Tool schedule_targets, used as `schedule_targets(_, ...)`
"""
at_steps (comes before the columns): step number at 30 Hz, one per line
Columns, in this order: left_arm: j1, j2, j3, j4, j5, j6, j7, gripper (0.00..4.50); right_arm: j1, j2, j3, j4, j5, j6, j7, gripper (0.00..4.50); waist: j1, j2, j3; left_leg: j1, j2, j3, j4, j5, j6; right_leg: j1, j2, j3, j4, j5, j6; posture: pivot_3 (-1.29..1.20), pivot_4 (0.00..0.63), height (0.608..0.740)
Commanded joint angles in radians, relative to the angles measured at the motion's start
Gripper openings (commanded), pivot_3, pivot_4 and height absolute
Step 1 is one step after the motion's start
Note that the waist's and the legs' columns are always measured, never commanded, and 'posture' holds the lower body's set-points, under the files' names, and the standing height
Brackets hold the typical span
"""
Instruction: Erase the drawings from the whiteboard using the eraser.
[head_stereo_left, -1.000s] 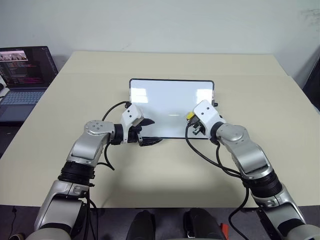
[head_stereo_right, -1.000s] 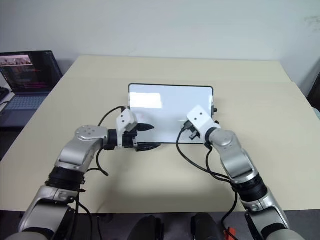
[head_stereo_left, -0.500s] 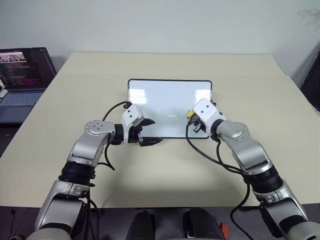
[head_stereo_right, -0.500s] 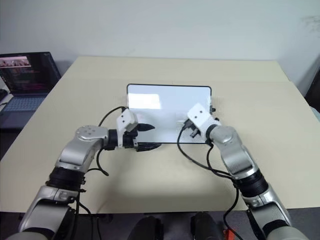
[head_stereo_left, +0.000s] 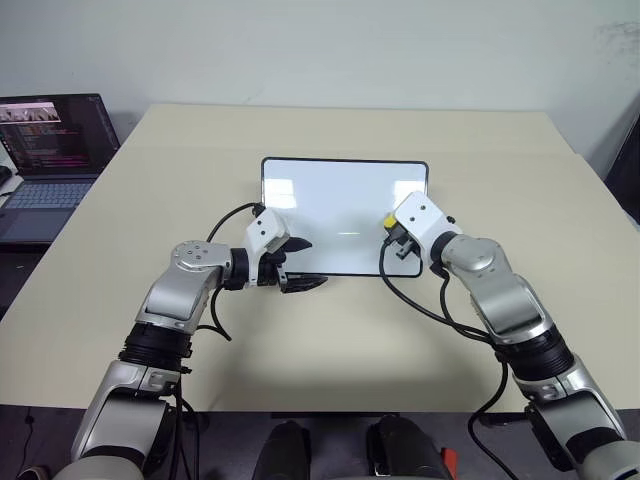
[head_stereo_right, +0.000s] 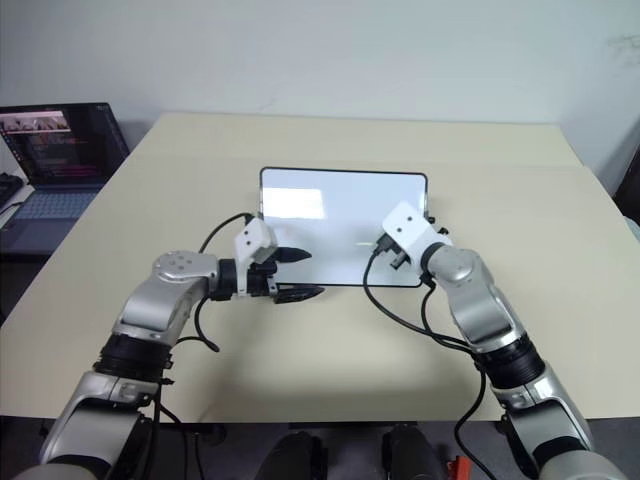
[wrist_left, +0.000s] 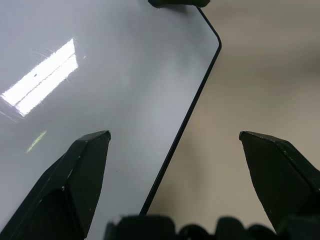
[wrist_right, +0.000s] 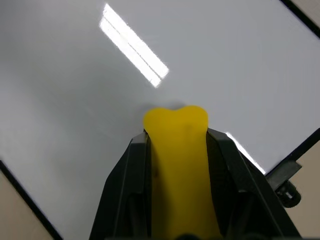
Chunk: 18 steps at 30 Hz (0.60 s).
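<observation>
The whiteboard (head_stereo_left: 340, 200) lies flat in the middle of the beige table. Its visible surface is plain white with light reflections, and the drawings are out of view. My right gripper (head_stereo_left: 392, 232) is shut on the yellow eraser (wrist_right: 177, 150), whose tip rests on the board near its right end (head_stereo_left: 388, 221). My left gripper (head_stereo_left: 308, 264) is open at the board's near left corner. One black finger (wrist_left: 82, 170) is over the white surface and the other is over the table, with the black frame edge (wrist_left: 185, 130) between them.
An open laptop (head_stereo_left: 50, 140) sits at the far left, beside the table. Small black knobs (head_stereo_left: 432, 208) stick out at the board's right short side. Beige tabletop (head_stereo_left: 330, 340) stretches around the board on all sides.
My right gripper has slid the eraser a little to the right across the board. The left arm has kept still. The view itself has shifted slightly.
</observation>
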Motion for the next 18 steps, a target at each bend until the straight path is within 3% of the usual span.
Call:
schedule_targets(1, -0.010, 0.000, 0.010, -0.035, -0.011, -0.007, -0.008, 4.50, 0.031, -0.035, 0.033, 0.010, -0.009, 0.047, 0.051, 1.14, 0.000, 0.000, 0.000, 0.000, 0.000, 0.000, 0.000, 0.000, 0.000, 0.000, 0.000, 0.000, 0.000, 0.000, 0.000, 0.00, 0.150, 0.740)
schedule_targets(8, -0.010, -0.002, 0.008, -0.038, -0.010, -0.006, -0.013, 4.50, -0.067, -0.024, -0.062, 0.097, -0.045, -0.035, -0.051, 1.14, -0.002, 0.000, 0.000, 0.001, 0.000, 0.001, 0.000, 0.001, 0.001, 0.000, 0.001, 0.001, 0.000, 0.002, 0.000, 0.00, 0.150, 0.740)
schedule_targets(18, -0.002, -0.003, 0.009, -0.047, -0.009, -0.003, -0.018, 4.50, 0.018, -0.110, 0.039, 0.015, -0.022, 0.040, 0.135, 1.14, -0.004, -0.001, 0.000, 0.000, 0.000, 0.001, 0.000, 0.001, 0.002, 0.000, 0.000, 0.001, -0.001, 0.002, 0.000, 0.00, 0.150, 0.740)
